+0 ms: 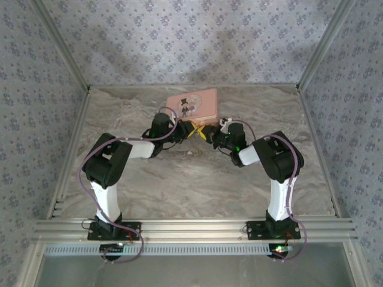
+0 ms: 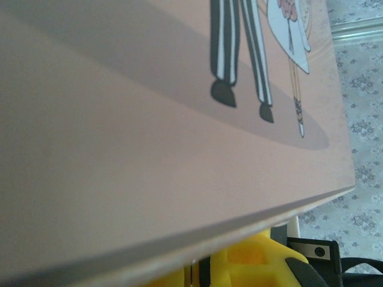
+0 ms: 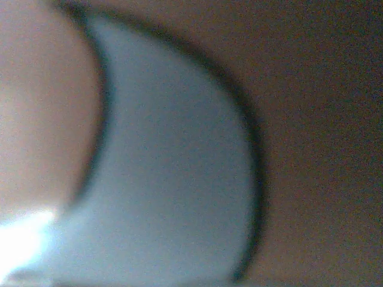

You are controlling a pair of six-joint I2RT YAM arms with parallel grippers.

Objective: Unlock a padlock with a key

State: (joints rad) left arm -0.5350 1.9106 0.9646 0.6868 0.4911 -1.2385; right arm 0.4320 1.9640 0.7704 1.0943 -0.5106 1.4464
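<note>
Left gripper and right gripper meet tip to tip just before the pink tin's near edge, both pincers pressed together. Hard by the right one's camera looms the tin's blurred blue-grey print. Beyond lies the tin, cartoon couple facing up.

Rt wrist view: the pink tin's print is v. close to the lens & badly blurred, reading as a pale blue-grey crescent w/ a darker rim along both curved edges & a bright glare patch at bottom left. Its outer curve bulges to the right, the hollow side faces upper left, & it lies against a pinkish-brown backdrop. Too soft to tell which part of the artwork it is.
</note>
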